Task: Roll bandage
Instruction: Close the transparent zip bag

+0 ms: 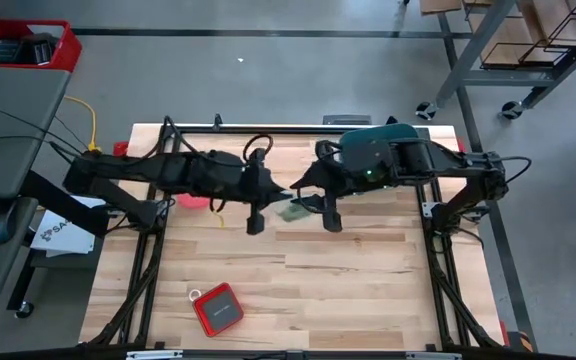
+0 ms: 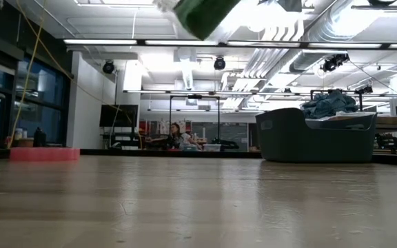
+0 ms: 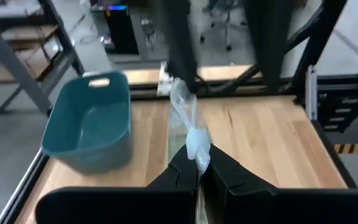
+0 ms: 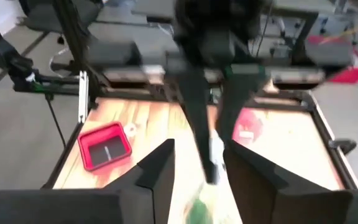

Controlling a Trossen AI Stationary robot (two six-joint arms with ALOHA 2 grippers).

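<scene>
The green bandage (image 1: 293, 211) hangs in the air between my two grippers over the middle of the table. The low view shows it as a green lump (image 2: 200, 16) well above the tabletop. My left gripper (image 1: 255, 220) is shut on a pale, crinkled strip (image 3: 191, 127). The strip runs from the left gripper (image 3: 205, 177) toward the right arm's fingers, with a greenish band (image 3: 174, 143) under it. My right gripper (image 1: 323, 205) is open. Its fingers stand on either side of a green patch (image 4: 201, 208). I cannot tell whether they touch it. My left gripper pinches the near end of the pale crinkled strip (image 3: 199, 155) between its two fingers. The fingers come roughly level from the table's left and lie along the strip. The strip runs clear of the table toward the right arm. What joins it to the green band is hidden.
A teal tub (image 3: 92, 124) stands at the table's far right, also in the low view (image 2: 316, 134). A pink-red ring (image 1: 193, 200) lies at the left, under my left arm. A red box (image 1: 216, 308) lies near the front edge. Bare wood lies in front of both grippers.
</scene>
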